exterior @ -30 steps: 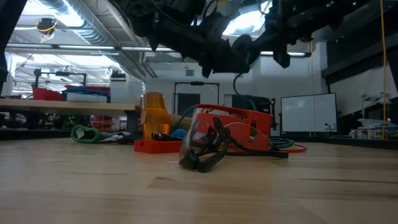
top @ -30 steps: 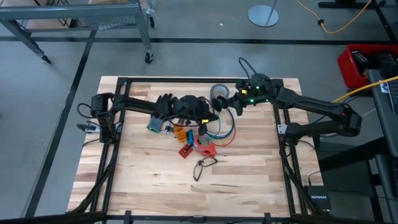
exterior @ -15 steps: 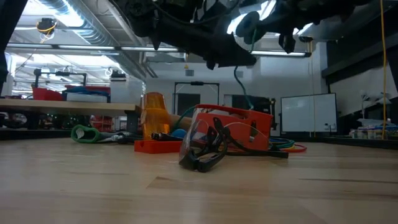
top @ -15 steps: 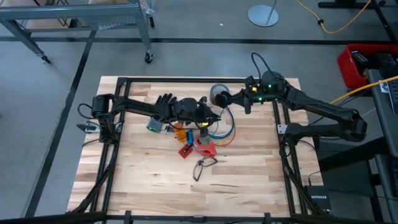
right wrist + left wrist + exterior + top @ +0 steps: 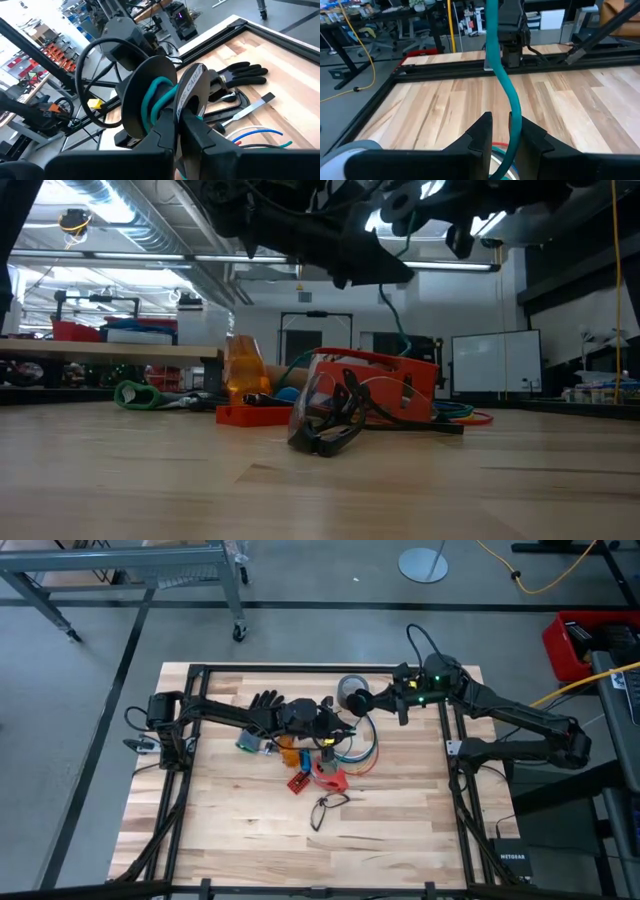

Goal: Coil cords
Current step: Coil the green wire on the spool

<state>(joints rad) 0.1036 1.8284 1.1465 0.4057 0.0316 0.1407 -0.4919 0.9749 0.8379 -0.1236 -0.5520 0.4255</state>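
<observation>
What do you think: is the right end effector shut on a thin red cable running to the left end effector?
No: the right end effector is shut on the rim of the cable reel, and the cable wound on it is teal, not red, per the right wrist view.

One glove [image 5: 263,700], one tape roll [image 5: 352,692]

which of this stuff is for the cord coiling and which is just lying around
For the job: cords, teal cable, cable reel in the right tool, left tool open around the teal cable.
Lying about: safety glasses, black glove, red box, grey tape roll.
</observation>
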